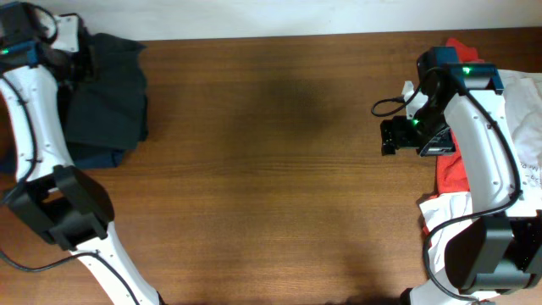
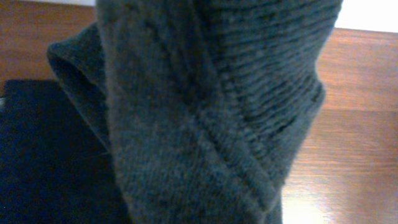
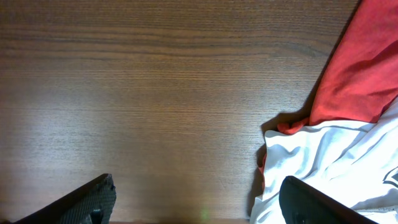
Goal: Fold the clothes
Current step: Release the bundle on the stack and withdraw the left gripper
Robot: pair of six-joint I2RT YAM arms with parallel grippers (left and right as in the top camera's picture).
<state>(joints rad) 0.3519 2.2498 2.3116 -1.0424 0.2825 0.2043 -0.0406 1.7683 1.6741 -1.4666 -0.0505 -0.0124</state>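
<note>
1. Looking down at a brown wood table [image 1: 271,169], pale wall [image 1: 271,17] past its far edge.
2. Got a dark clothes pile [image 1: 106,93] at the far-left corner, plus dark grey ribbed knit [image 2: 205,124] filling the left wrist view.
3. The left end effector [image 1: 69,56] over that pile is clenched on the dark grey knit.
4. Seeing the right end effector [image 3: 199,202] spread wide, gripping nothing, near the right edge.
5. Also a red garment [image 3: 360,68] and a white garment [image 3: 323,162] bunched at the right edge, touching.
</note>
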